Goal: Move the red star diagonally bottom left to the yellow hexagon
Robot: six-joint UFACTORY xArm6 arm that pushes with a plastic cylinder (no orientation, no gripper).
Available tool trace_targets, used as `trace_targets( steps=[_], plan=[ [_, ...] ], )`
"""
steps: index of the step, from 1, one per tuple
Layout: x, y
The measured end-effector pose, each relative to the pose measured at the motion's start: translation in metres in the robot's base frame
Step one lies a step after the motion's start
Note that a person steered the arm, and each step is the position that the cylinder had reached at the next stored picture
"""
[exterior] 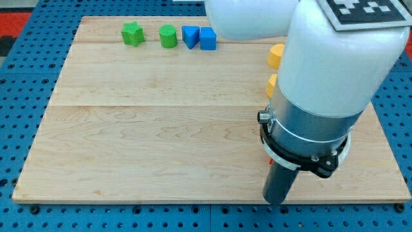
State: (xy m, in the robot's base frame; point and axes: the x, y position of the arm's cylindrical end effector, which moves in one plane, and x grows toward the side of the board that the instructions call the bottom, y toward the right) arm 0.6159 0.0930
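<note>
Tip [277, 201] sitting near board's [161, 148] bottom edge, right side, holding nothing. Red star mostly hidden behind arm [322, 96], sliver [270, 161] showing. Yellow blocks [275, 56] peeking near right edge. Likely mid-push; next needs checking star's position.

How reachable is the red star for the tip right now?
Probably yes: a sliver, likely the red star, shows beside the rod just above my tip, nothing between. Arm hides the rest.
</note>
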Motion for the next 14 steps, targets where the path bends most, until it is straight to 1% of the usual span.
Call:
trace_targets(
  steps=[2, 3, 4, 5, 6, 7, 8, 9, 10, 11, 12, 13, 14],
  plan=[
    [-0.005, 0.0],
    [-0.004, 0.05],
    [-0.033, 0.076],
    [-0.055, 0.052],
    [-0.059, -0.012],
    [-0.056, -0.04],
    [-0.024, 0.03],
    [-0.046, 0.085],
    [-0.07, 0.057],
    [-0.084, 0.006],
    [-0.086, -0.061],
    [-0.072, -0.042],
    [-0.058, -0.058]
  ],
)
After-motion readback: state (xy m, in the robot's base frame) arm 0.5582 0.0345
